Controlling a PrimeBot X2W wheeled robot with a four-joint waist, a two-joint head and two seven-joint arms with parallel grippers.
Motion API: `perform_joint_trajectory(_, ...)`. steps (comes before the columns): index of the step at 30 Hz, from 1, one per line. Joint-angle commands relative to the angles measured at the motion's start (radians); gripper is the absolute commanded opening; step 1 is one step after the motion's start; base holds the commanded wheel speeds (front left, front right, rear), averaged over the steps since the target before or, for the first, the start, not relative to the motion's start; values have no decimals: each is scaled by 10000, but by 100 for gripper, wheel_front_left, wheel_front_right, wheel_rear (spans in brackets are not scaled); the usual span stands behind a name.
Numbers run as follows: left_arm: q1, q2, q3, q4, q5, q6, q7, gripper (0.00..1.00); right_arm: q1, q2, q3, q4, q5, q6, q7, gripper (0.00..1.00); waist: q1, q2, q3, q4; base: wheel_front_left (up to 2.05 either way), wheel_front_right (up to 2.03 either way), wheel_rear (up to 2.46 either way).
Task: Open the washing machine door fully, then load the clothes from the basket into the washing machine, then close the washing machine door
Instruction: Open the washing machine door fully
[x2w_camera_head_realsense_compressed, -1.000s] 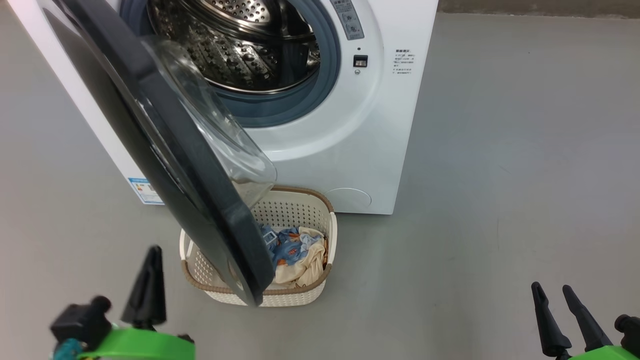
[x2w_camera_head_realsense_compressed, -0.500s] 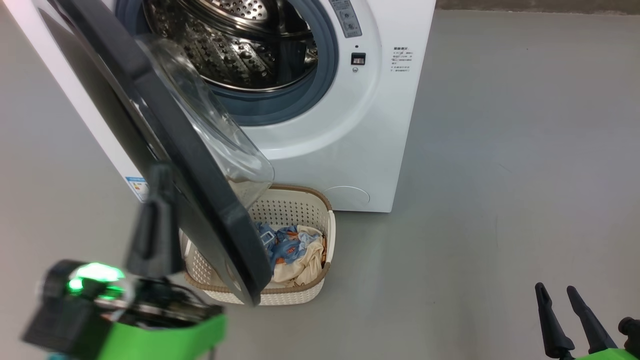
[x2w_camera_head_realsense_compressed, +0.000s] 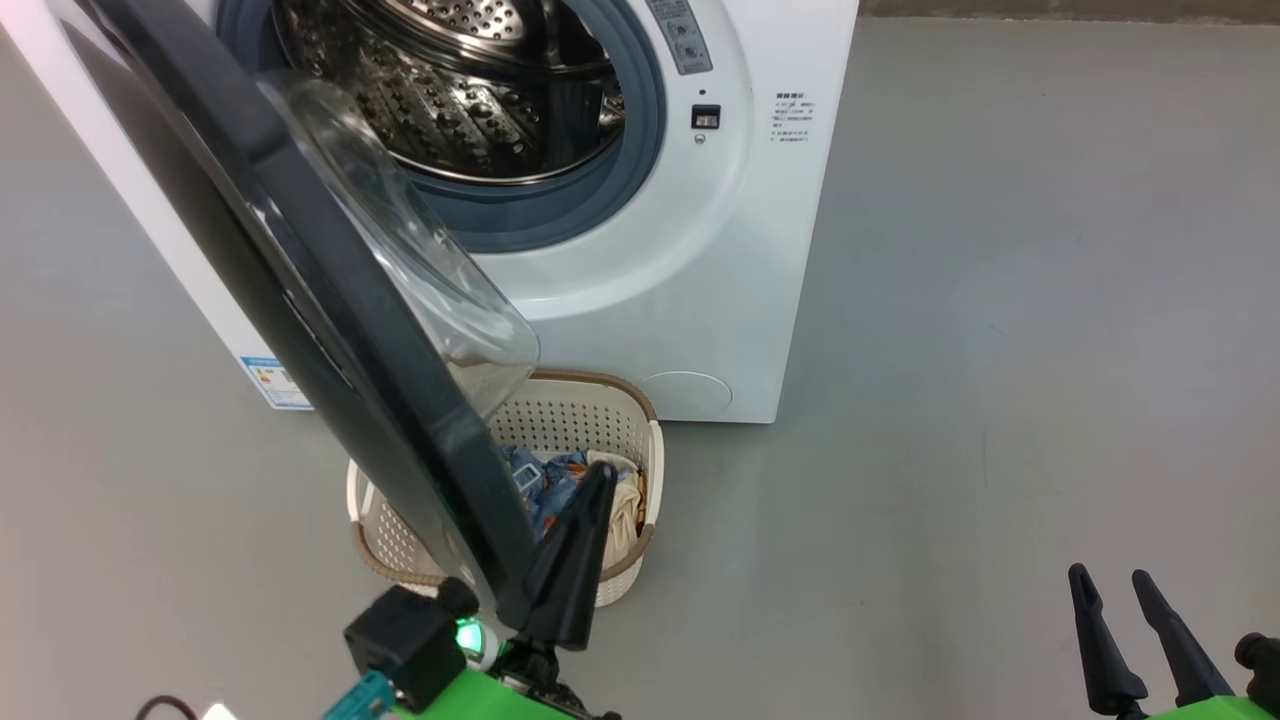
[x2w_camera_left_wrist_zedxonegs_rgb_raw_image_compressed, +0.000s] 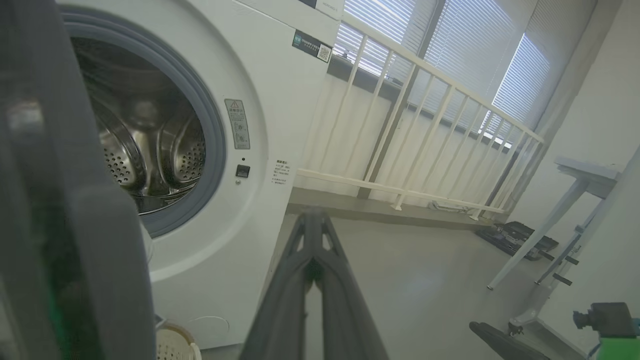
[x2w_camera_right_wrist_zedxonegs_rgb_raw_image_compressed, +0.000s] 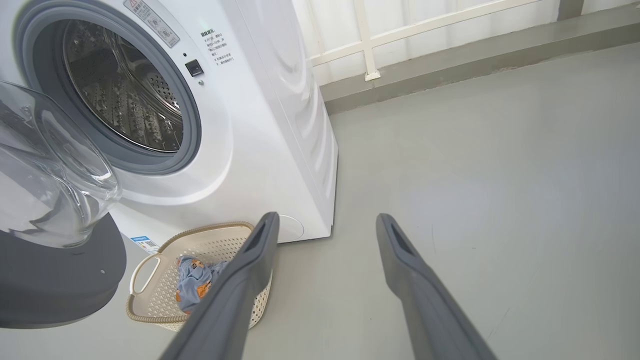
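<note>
Washing machine (x2w_camera_head_realsense_compressed: 700, 280) stands rear left on the floor (x2w_camera_head_realsense_compressed: 1000, 300), drum (x2w_camera_head_realsense_compressed: 450, 90) inside its front opening. Washing machine door (x2w_camera_head_realsense_compressed: 330, 330) swings out from the machine's left side, overhanging the left half of the basket (x2w_camera_head_realsense_compressed: 585, 378). Basket on floor directly before the machine, under the opening. Clothes (x2w_camera_head_realsense_compressed: 545, 480) in the basket. Left gripper (x2w_camera_head_realsense_compressed: 598, 478) in front of the basket, just beside the door's lower edge, contact unclear. Right gripper (x2w_camera_head_realsense_compressed: 1108, 580) well off to the right over floor. Railing (x2w_camera_left_wrist_zedxonegs_rgb_raw_image_compressed: 400, 125) behind the machine, to its right.

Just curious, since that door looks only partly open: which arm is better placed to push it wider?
Likely left: the left gripper, shut, sits close beside the door's free edge, on its inner side; the right gripper, open, is far off.
</note>
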Motion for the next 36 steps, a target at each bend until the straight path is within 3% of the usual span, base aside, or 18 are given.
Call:
perform_joint_trajectory(1, -367, 41, 273, -85, -56, -68, -51, 0, -36, -188, 234, -261, -81, 16, -120, 100, 0, 0, 2, -5, 0, 0, 0)
perform_joint_trajectory(16, -1051, 41, 812, 1907, -1118, -210, -51, 0, -84, -238, 218, -294, -100, 16, -120, 100, 0, 0, 130, -15, 0, 0, 0)
perform_joint_trajectory(36, -1016, 41, 1398, 2385, -1101, -322, -51, 0, -101, -337, 179, -402, -280, 16, -120, 100, 0, 0, 214, 447, 0, 0, 0)
